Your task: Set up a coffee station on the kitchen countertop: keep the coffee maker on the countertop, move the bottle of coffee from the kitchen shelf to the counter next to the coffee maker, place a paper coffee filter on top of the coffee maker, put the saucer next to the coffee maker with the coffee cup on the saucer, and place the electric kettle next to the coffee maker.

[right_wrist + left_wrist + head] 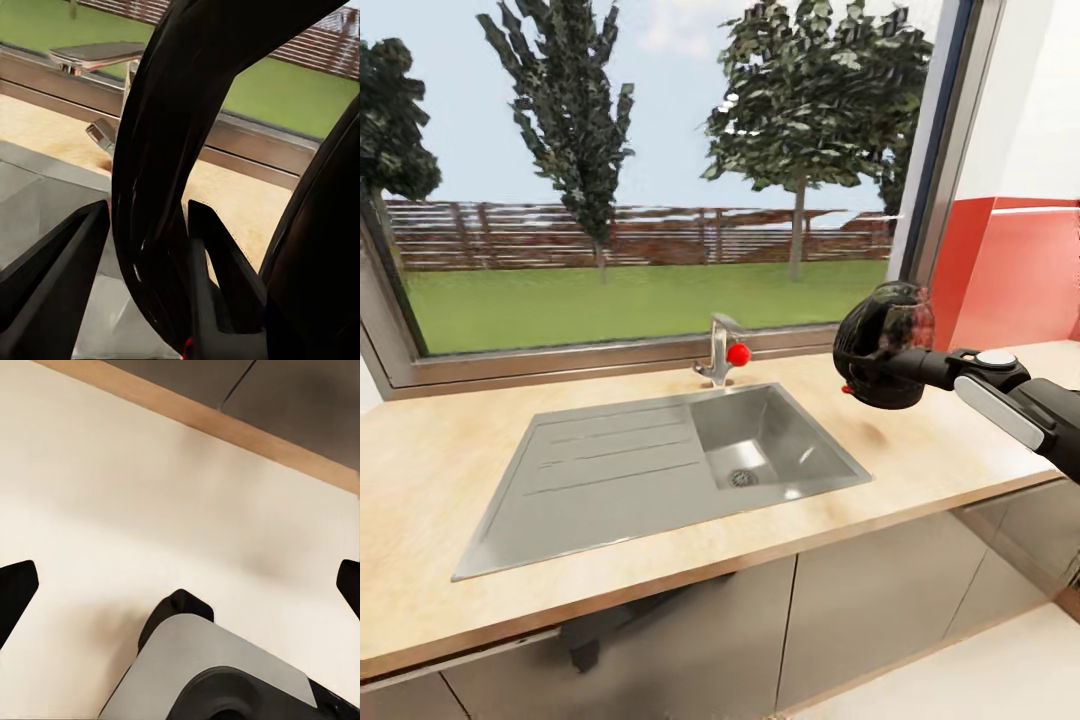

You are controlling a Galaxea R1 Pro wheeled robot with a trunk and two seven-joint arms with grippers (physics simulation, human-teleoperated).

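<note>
While the right gripper (913,366) reaches in from the right side, it holds the electric kettle (882,345) by its black handle, fingers (56,274) clamped on either side of it. The kettle hangs tilted just above the kitchen countertop (440,450), to the right of the steel sink (660,465), its shadow falling on bare worktop beside the basin's right rim. Behind the sink stands a tap (718,350) with a red knob, in front of the window frame (610,358). The left gripper (180,585) has its fingertips spread wide apart over a pale surface, gripping nothing.
</note>
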